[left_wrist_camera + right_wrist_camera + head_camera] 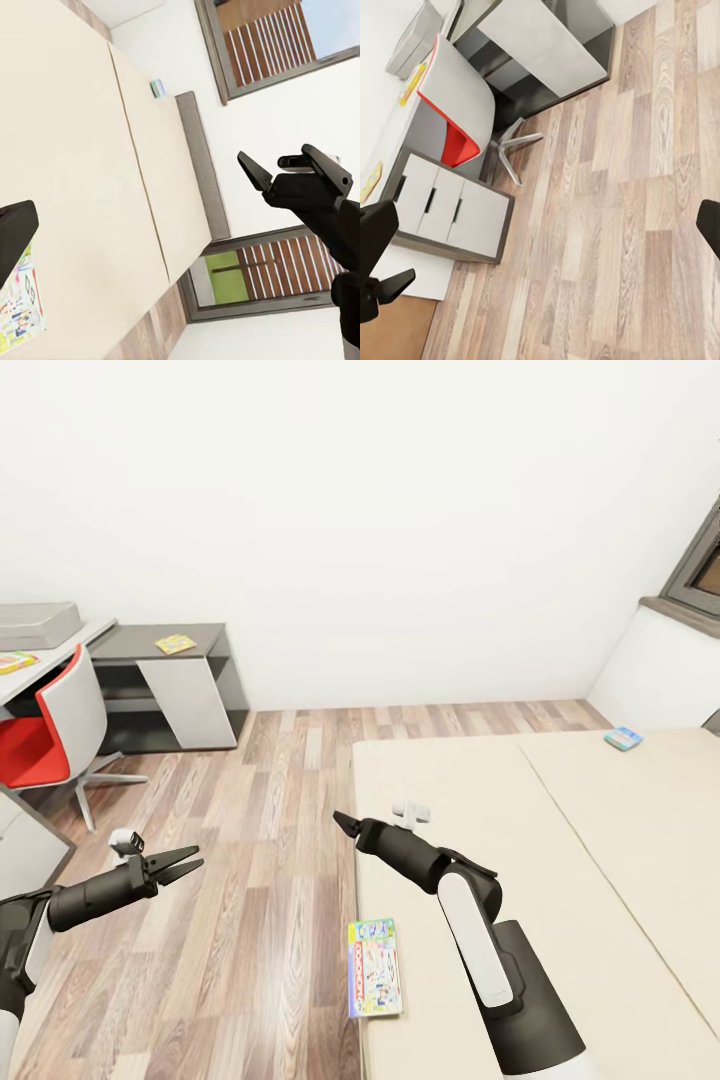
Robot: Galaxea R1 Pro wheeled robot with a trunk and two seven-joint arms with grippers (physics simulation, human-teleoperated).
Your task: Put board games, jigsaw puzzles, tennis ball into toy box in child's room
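Observation:
One board game (375, 967) lies flat on the bed (560, 840) at its near left edge, also seen as the board game (19, 307). A second, smaller-looking board game (622, 737) rests far back on the mattress. On the table (60, 650) the grey toy box (35, 622) stands at the left; a jigsaw puzzle (175, 644) lies on the dark corner section, and another colourful flat piece (15, 660) lies near the box. The tennis ball is out of view. My left gripper (178, 865) hangs open over the floor. My right gripper (345, 823) is open above the bed's edge, holding nothing.
A red chair (40, 735) stands at the desk, with white drawers (450, 214) beside it. Wood-plank floor (260, 840) separates the desk from the bed. A window (700, 565) sits in the far right corner behind the bed.

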